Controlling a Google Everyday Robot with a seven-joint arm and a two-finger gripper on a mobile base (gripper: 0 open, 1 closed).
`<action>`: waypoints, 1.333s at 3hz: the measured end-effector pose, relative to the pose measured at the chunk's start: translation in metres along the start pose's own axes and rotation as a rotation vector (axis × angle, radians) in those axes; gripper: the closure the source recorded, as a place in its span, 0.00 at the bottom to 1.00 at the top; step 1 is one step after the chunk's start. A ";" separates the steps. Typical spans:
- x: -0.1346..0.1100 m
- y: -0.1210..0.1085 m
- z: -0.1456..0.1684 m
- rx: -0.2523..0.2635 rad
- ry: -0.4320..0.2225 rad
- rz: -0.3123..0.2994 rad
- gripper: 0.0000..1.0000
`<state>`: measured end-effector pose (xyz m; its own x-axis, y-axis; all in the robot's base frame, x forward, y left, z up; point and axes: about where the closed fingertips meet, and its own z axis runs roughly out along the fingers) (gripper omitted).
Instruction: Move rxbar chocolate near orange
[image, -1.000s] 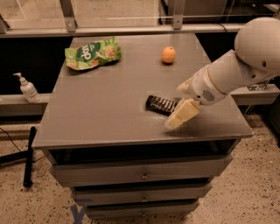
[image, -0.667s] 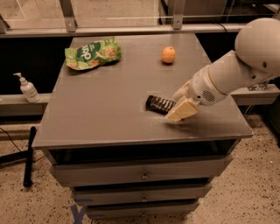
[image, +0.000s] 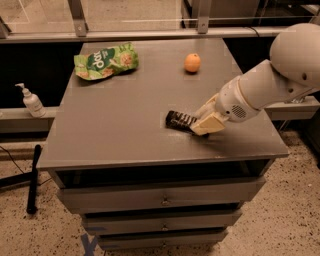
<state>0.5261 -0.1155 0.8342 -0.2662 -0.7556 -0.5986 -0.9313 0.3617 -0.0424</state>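
The rxbar chocolate (image: 179, 120) is a flat black wrapper with white lettering, lying on the grey table (image: 125, 125) right of its middle, near the front. My gripper (image: 205, 117) comes in from the right on a white arm and sits at the bar's right end, covering it. Its cream fingers (image: 208, 125) stand on either side of that end and are closing on it. The bar still rests on the tabletop. The orange (image: 192, 63) is small and round and sits at the back of the table, well apart from the bar.
A green crinkly snack bag (image: 106, 61) lies at the table's back left. The table has drawers (image: 160, 200) below its front edge. A sanitizer bottle (image: 32, 101) stands on a ledge to the left. A dark pole (image: 33, 175) leans by the floor.
The near finger has moved closer to the bar, so the gap between the fingers has narrowed around the bar's right end. The bar, orange and bag have not moved.
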 end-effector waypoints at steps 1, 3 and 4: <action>0.001 0.001 -0.002 0.003 0.000 0.003 1.00; -0.005 -0.006 -0.010 0.028 0.000 -0.010 1.00; -0.022 -0.026 -0.026 0.075 -0.005 -0.051 1.00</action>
<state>0.5496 -0.1224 0.8691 -0.2175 -0.7716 -0.5977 -0.9225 0.3626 -0.1325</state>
